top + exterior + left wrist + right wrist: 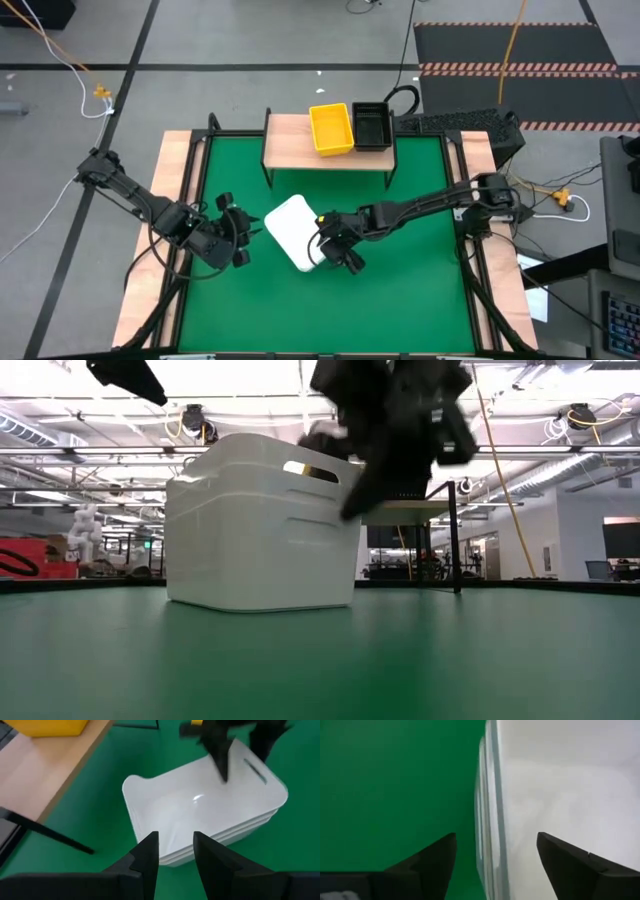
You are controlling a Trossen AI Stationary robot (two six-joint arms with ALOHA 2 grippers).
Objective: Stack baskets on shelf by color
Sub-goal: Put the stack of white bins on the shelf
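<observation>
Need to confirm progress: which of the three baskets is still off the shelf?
The white basket: it sits on the green mat between both hands, while the yellow basket and black basket sit on the shelf.

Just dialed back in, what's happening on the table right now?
The right gripper is at the near rim of the white plastic basket on the green mat, its jaws open and straddling the basket's wall, one inside, one outside. The left gripper sits just beside the basket's other end, jaws open and empty. On the low wooden shelf, a yellow basket and a black basket already stand side by side; the white one is not yet there.
</observation>
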